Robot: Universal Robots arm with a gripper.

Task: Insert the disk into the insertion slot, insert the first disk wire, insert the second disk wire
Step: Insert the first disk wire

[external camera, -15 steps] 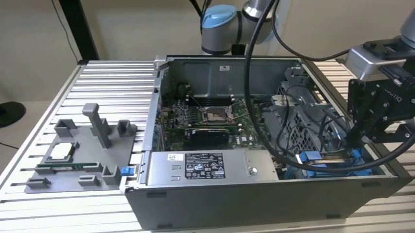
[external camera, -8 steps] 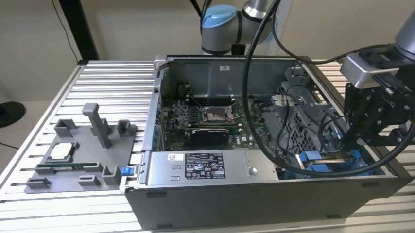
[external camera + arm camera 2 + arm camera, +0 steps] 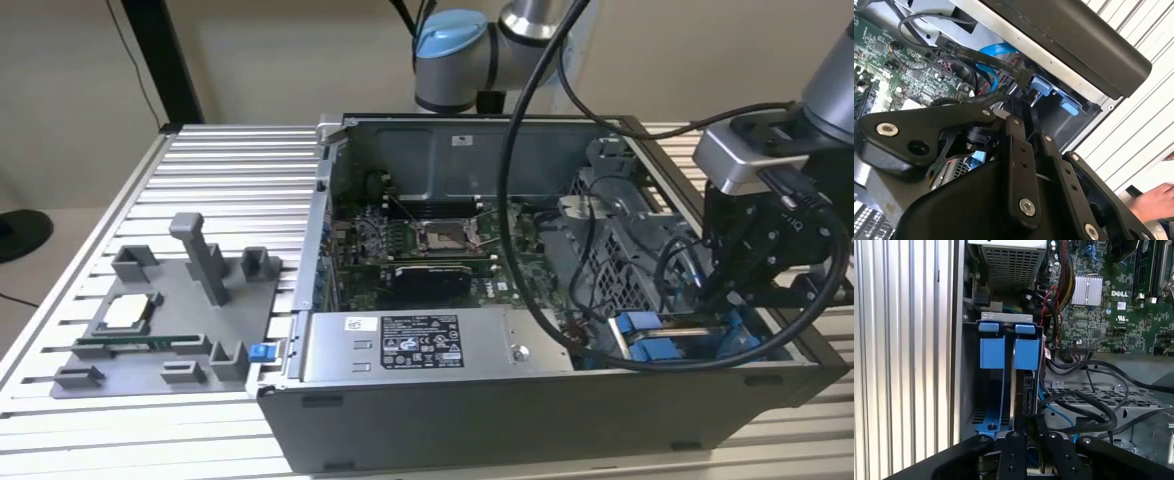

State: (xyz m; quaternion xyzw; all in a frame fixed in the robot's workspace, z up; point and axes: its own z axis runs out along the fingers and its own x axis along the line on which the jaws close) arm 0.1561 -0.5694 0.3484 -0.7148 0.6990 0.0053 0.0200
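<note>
In the first wrist view the disk [image 3: 1025, 390] stands on edge in the insertion slot [image 3: 1004, 407], its blue carrier tab [image 3: 1027, 354] at the far end. A second blue carrier [image 3: 991, 352] sits in the bay beside it. My gripper [image 3: 1026, 435] is right over the disk's near edge, and the fingers [image 3: 1013, 440] look shut on it. In the exterior view the gripper [image 3: 731, 300] hangs low over the drive cage [image 3: 627, 260] at the case's right end. Loose black wires [image 3: 1094, 405] and a blue wire [image 3: 1054, 412] lie beside the bay.
The open computer case holds the motherboard [image 3: 427, 240] and a grey labelled power-supply box [image 3: 414, 345]. A grey fixture with parts [image 3: 160, 320] sits on the ribbed table [image 3: 227, 180] at the exterior view's left. A person's hand [image 3: 1149, 200] shows outside the case.
</note>
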